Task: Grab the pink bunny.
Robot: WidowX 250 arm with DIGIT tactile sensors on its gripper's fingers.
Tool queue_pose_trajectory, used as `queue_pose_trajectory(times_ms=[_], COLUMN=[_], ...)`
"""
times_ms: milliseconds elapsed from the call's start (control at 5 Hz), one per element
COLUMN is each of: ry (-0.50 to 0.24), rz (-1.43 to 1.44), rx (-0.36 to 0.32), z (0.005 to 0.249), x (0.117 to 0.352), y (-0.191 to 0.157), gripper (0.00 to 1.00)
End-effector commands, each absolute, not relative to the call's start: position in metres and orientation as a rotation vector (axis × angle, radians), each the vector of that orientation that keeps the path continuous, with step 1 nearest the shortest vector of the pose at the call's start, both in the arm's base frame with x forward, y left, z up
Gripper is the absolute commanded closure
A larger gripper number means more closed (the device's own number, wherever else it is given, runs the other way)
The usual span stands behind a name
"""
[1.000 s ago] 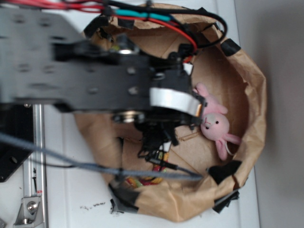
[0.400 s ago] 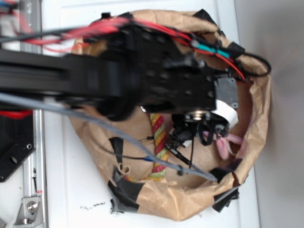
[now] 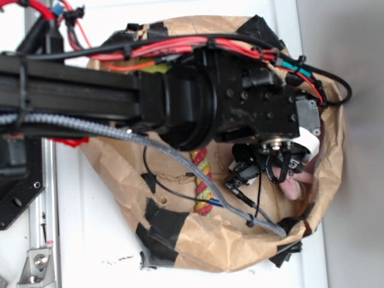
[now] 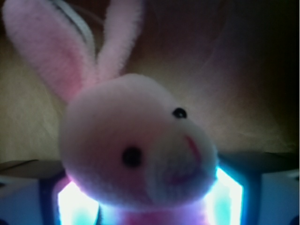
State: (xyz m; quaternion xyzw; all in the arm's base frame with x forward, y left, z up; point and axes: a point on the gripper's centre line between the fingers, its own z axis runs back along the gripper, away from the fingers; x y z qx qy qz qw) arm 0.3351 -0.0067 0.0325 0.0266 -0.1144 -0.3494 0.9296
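The pink bunny (image 4: 136, 150) fills the wrist view: round pale-pink head, two dark dot eyes, ears pointing up. Its neck and body sit between my two lit fingers (image 4: 72, 206), one on each side, with some gap showing beside the neck. In the exterior view my gripper (image 3: 288, 174) points down into the right side of a brown paper nest (image 3: 240, 243). There it covers the bunny, so only a pink strip (image 3: 298, 182) of the bunny shows beneath it. The jaws stand wide apart around the toy.
A red, yellow and green striped rope (image 3: 203, 180) lies in the middle of the nest. Black tape patches (image 3: 165, 225) hold the paper wall. The wall rises close on the right (image 3: 330, 150). Cables (image 3: 198, 45) run over the arm. A metal rail (image 3: 42, 240) is at left.
The arm has swung right and down across the nest, and the gripper has come over the bunny, which lay in plain sight a second ago. The rope toy has become uncovered.
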Motion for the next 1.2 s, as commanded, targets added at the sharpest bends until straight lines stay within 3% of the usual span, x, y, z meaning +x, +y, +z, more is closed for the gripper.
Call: queue_pose_trajectory(times_ms=[0,200,400,600,1000], ry=[-0.269,-0.353,-0.326,-0.238,-0.162], rz=[-0.628,-0.440,-0.381,-0.109,0.248], rx=[0.226,0.270,0.266,0.124,0.146], z=[0.105,0.154,0.204,0.223,0.213], x=[0.317,0.291,0.282,0.274,0.266], y=[-0.009,0.004,0.006,0.012,0.014], gripper=[1.00,1.00,1.00,1.00,1.00])
